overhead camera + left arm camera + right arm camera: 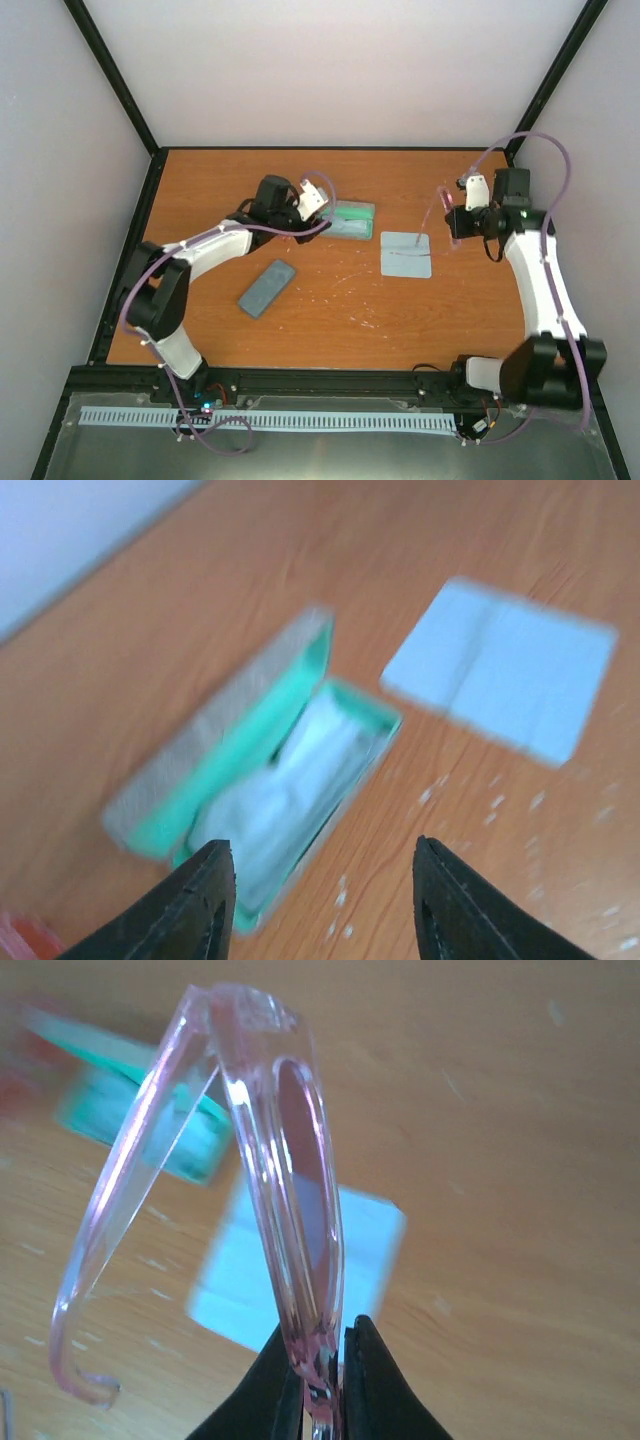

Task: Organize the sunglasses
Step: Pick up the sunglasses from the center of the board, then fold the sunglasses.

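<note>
My right gripper is shut on the pink see-through sunglasses and holds them in the air, one arm swung out to the left. In the top view the sunglasses hang by the right gripper, right of the pale blue cloth. An open case with a green lining and a pale cloth inside lies below my left gripper, which is open and empty. In the top view the open case lies just right of the left gripper.
A closed blue-grey case lies on the wooden table, left of centre. The pale blue cloth also shows in the left wrist view and in the right wrist view. Black frame rails edge the table.
</note>
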Tool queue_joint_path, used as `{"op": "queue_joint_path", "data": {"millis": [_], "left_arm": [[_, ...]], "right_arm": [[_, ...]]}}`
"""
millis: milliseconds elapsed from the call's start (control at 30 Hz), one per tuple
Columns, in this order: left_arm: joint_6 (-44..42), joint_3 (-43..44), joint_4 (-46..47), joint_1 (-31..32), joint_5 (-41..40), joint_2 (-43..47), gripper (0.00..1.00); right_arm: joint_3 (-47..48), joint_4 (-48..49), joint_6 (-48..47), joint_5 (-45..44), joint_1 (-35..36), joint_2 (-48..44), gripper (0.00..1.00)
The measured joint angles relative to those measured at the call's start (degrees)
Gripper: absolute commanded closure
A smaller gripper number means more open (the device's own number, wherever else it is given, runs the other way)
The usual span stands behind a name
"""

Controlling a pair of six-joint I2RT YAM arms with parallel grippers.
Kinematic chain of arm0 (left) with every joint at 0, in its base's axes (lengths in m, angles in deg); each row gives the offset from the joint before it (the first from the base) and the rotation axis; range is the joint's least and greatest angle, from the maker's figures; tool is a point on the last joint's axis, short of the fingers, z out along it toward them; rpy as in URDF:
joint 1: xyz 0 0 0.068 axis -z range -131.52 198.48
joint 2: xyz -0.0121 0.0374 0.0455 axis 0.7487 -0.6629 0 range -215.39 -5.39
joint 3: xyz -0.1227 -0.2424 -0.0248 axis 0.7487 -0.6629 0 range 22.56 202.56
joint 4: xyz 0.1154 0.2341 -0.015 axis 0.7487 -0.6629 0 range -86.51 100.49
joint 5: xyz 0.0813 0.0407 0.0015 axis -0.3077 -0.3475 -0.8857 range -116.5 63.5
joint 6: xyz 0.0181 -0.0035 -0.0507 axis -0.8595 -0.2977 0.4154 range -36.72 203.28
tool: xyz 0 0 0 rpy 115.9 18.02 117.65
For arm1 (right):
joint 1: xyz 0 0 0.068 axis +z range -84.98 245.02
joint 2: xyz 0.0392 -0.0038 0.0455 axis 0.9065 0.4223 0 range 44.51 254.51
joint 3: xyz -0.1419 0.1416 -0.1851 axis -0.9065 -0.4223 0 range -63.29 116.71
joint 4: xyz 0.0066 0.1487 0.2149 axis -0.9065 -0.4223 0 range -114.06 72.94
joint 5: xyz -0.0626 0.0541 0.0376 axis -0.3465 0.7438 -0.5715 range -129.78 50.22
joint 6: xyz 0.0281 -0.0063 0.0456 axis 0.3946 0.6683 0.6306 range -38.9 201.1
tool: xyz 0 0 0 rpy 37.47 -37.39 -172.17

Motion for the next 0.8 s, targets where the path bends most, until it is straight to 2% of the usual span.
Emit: {"op": "queue_joint_path", "data": {"millis": [100,167,400,633,800], "left_arm": [[2.1,1.6,-0.52,-0.02,5.73,5.81,0.55],[3.67,4.42,-1.09,-0.02,9.38,7.8,0.57],[8.0,8.0,-2.25,-0.04,19.04,10.62,0.67],[13.07,7.96,-0.09,0.42,27.08,11.65,0.68],[14.21,7.96,0.79,2.12,28.83,11.58,0.68]], "right_arm": [[-8.39,8.74,5.07,11.87,0.42,-9.25,0.97],[-13.84,14.03,9.51,18.4,0.48,-12.13,0.97],[-27.76,29.05,24.0,37.29,1.44,-10.67,0.97],[-26.05,33.9,29.11,43.69,9.68,-7.23,0.97],[-23.58,36.33,31.52,44.33,14.86,-3.67,0.97]]}}
